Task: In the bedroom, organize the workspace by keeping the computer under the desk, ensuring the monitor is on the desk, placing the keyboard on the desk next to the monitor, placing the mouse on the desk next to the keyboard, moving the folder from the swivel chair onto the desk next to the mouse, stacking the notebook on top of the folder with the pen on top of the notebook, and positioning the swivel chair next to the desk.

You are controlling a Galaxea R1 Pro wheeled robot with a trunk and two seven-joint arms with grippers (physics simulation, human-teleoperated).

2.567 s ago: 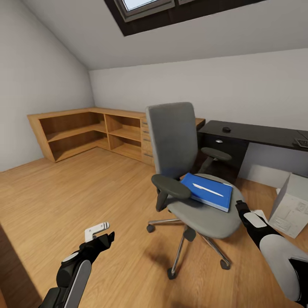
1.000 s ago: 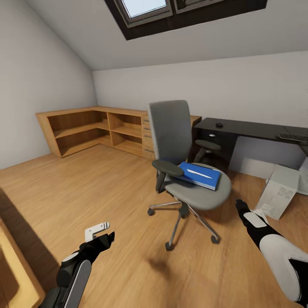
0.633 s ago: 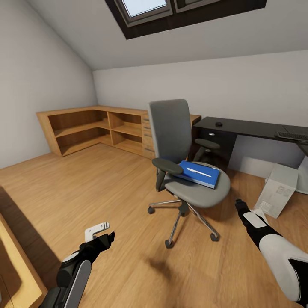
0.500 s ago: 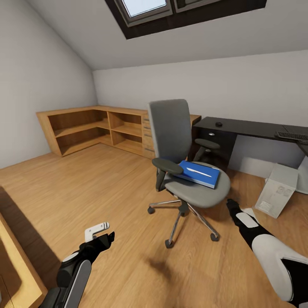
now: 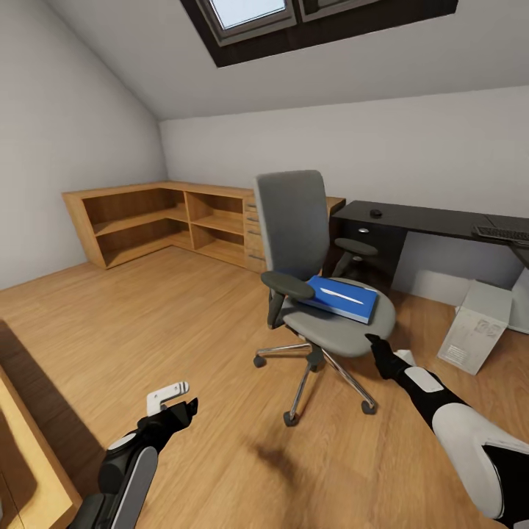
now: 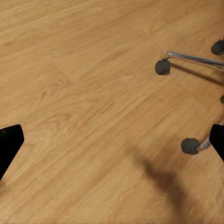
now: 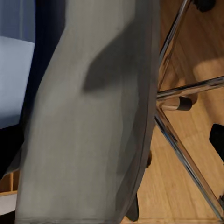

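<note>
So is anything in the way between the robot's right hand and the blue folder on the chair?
Nothing visible blocks it. The right gripper is by the front edge of the swivel chair, and the folder lies on the seat just beyond. A pen rests on top of the folder.

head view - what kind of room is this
Most likely an attic room used as a home office or bedroom workspace: a sloped ceiling with a skylight, a grey swivel chair on the wood floor, a black desk along the wall, and low wooden shelving in the corner.
</note>
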